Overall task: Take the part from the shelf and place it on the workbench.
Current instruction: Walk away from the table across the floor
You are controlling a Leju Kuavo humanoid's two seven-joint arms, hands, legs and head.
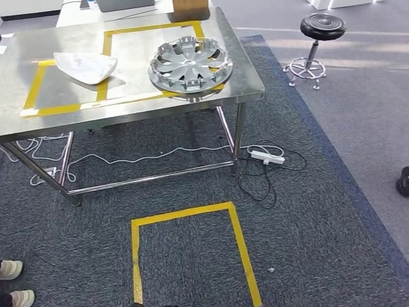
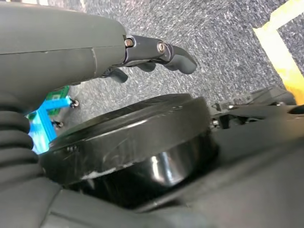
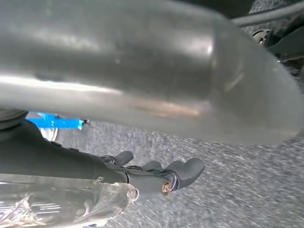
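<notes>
The silver spoked plastic wheel cover (image 1: 190, 64) lies on the stainless steel workbench (image 1: 241, 70), across yellow tape, so we judge placement complete. Our left hand (image 2: 157, 52) and right hand (image 3: 161, 175) hang empty, fingers loosely apart.

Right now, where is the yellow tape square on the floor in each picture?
Head view: the tape lies low in the middle, on the floor before the workbench.
Left wrist view: one corner of yellow tape lies on the floor past the left hand; it is likely the same square.
Right wrist view: not in it.
Shared landmark: the grey carpet, the floor in all three views.
</notes>
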